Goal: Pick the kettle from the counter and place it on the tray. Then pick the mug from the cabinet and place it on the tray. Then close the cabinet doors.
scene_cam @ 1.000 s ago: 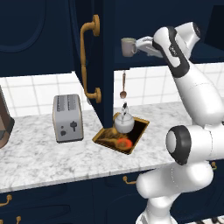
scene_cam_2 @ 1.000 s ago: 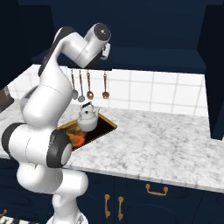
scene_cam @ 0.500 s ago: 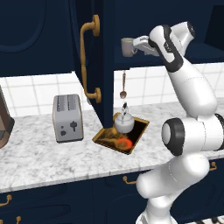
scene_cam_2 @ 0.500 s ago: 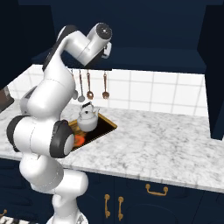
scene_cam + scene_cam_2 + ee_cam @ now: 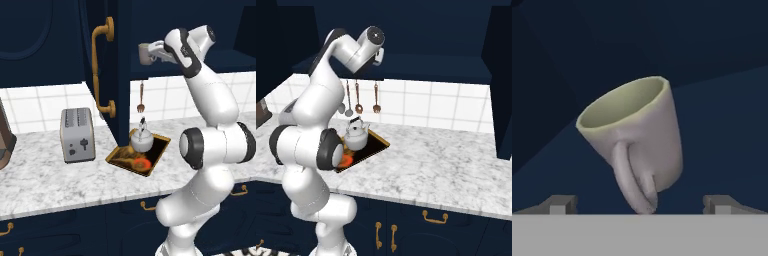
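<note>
Claw [image 5: 639, 202]: apart, level with the mug [image 5: 637, 135], handle between its tips, not clamped
Mug: on cabinet [image 5: 200, 30] shelf
Kettle [image 5: 142, 140]: on tray [image 5: 155, 152]
Tray: on worktop [image 5: 60, 175]

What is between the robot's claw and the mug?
Nothing. In the hand view the gripper is open, with the mug straight ahead and its handle pointing back between the fingertips.

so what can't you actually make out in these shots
- Mug handle: hand view; whether the open gripper touches the handle is unclear.
- Gripper: right base view, hidden behind the arm's wrist.
- Tray near end: right base view, hidden by the arm's elbow.
- Kettle spout: left base view, too small.
- Cabinet interior: left base view, too dark, partly behind the open cabinet door.
</note>
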Available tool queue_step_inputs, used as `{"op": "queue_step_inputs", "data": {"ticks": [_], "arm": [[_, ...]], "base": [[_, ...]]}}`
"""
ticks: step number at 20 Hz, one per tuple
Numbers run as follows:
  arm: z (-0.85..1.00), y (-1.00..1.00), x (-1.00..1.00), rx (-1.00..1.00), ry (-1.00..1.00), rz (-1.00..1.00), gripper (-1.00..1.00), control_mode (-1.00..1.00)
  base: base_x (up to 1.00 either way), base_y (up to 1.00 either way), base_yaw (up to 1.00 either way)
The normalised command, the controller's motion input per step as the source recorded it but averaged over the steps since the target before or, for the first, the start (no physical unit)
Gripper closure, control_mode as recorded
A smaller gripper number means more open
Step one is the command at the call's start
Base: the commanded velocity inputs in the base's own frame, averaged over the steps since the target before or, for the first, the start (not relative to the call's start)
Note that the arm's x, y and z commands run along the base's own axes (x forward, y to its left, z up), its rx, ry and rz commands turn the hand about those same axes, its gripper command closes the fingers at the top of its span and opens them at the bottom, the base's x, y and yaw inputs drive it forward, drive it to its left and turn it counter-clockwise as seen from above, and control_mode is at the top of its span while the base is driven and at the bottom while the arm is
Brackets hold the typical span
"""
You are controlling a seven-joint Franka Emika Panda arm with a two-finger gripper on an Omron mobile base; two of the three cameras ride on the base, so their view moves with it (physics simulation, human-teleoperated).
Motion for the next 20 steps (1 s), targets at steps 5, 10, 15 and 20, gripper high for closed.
{"op": "queue_step_inputs", "data": {"ticks": [5,10,15,20], "arm": [[-0.02,0.0,0.28,0.0,0.0,0.0,-1.0,-1.0],[0.0,0.0,0.16,0.0,0.0,0.0,1.0,-1.0],[0.0,0.0,-0.02,0.0,0.0,0.0,1.0,-1.0],[0.0,0.0,-0.18,0.0,0.0,0.02,1.0,-1.0]], "base": [[0.0,0.0,0.0],[0.0,0.0,0.0],[0.0,0.0,0.0],[0.0,0.0,0.0]]}}
